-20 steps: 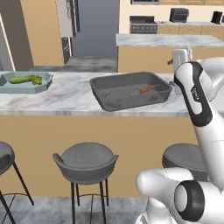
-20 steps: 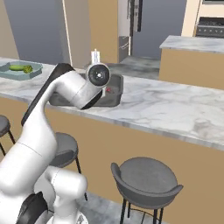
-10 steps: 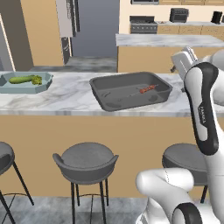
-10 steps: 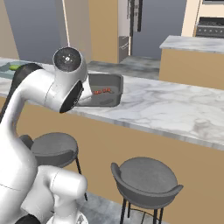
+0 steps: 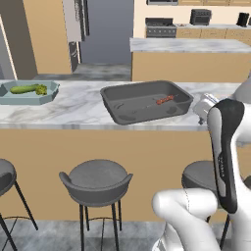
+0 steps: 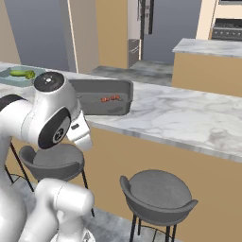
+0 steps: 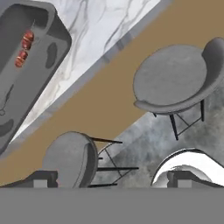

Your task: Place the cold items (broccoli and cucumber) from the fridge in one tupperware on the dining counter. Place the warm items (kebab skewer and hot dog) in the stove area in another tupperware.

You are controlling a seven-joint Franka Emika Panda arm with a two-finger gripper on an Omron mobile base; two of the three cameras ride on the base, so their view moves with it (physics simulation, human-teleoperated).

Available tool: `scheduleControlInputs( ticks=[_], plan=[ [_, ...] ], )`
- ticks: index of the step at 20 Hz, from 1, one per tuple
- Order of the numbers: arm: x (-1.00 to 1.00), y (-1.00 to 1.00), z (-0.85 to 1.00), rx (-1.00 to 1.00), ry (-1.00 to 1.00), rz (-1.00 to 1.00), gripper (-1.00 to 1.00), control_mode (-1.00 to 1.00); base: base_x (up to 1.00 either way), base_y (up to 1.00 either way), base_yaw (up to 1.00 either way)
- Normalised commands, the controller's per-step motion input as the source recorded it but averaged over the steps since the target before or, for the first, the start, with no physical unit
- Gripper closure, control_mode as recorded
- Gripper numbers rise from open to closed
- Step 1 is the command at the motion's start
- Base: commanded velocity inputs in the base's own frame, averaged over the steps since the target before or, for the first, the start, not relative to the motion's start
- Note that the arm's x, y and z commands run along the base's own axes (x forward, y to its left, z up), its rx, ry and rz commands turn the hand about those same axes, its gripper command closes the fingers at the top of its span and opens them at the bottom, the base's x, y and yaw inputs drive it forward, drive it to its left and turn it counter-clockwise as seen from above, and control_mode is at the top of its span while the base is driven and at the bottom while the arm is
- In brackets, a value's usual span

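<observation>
the gripper [image 7: 109,186], jaws apart and empty, has swung down from counter height to the near side of the dining counter [image 5: 83,115], so this placement looks finished. the kebab skewer [image 5: 165,100] lies farther off in the dark tupperware [image 5: 112,98], well apart from the jaws. farther left, the cucumber [image 5: 23,89] rests in the light tupperware [image 5: 10,99].

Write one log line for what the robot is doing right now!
pincer: open, empty | kebab skewer: in grey tupperware | cucumber: in blue tupperware

Base views flank the grey tupperware [image 5: 147,100]; hand view looks down
</observation>
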Motion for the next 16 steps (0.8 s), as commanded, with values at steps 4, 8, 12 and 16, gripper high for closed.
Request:
scheduleControlInputs(
  ticks=[4, 8, 12, 16],
  plan=[
    [-0.33, 0.17, -0.88, -0.04, -0.01, 0.07, -1.00, -1.00, 0.00, 0.00, 0.00],
    [0.00, 0.63, -0.16, -0.24, 0.10, 0.13, -1.00, -1.00, 0.00, 0.00, 0.00],
    [0.05, 0.93, -0.26, -0.44, 0.27, 0.05, -1.00, -1.00, 0.00, 0.00, 0.00],
    [0.00, 0.14, -0.30, -0.08, 0.06, 0.10, -1.00, -1.00, 0.00, 0.00, 0.00]
  ],
)
